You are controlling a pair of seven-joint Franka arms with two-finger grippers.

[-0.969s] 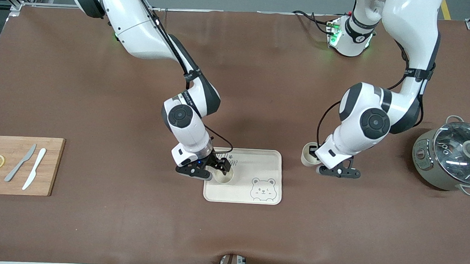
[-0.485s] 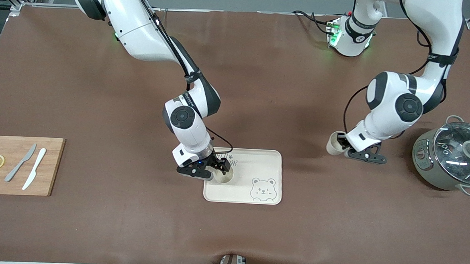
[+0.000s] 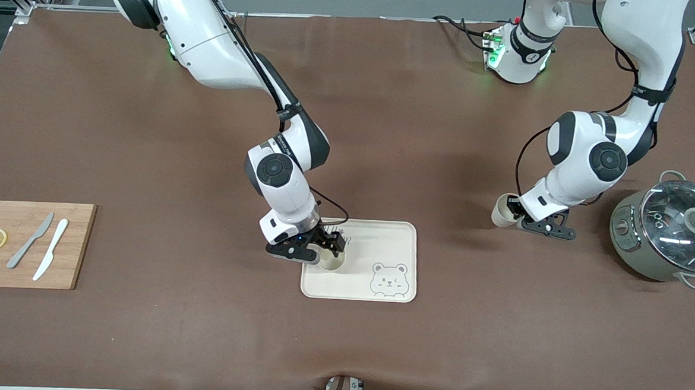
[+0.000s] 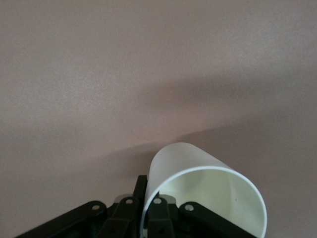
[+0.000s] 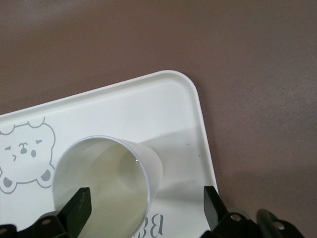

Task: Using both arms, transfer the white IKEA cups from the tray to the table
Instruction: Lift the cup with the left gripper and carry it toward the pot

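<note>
One white cup [image 3: 331, 261] stands upright on the bear-printed tray [image 3: 389, 242], at the tray's end toward the right arm. My right gripper [image 3: 327, 248] is low over it and open. In the right wrist view one fingertip [image 5: 79, 204] is over the cup's [image 5: 106, 183] mouth and the other is outside its wall, over the tray [image 5: 168, 109]. My left gripper [image 3: 529, 221] is shut on the rim of the second white cup [image 3: 503, 210]. It holds the cup tilted above the bare table between the tray and the pot. The left wrist view shows this cup [image 4: 198, 168] pinched by its wall in my left gripper [image 4: 147, 198].
A grey-green pot with a glass lid [image 3: 670, 230] stands at the left arm's end of the table, close to the left arm's elbow. A wooden cutting board [image 3: 77, 246] with two knives and lemon slices lies at the right arm's end.
My left arm has carried its cup down and away from the tray toward the pot. My right gripper has shifted slightly over the cup on the tray.
</note>
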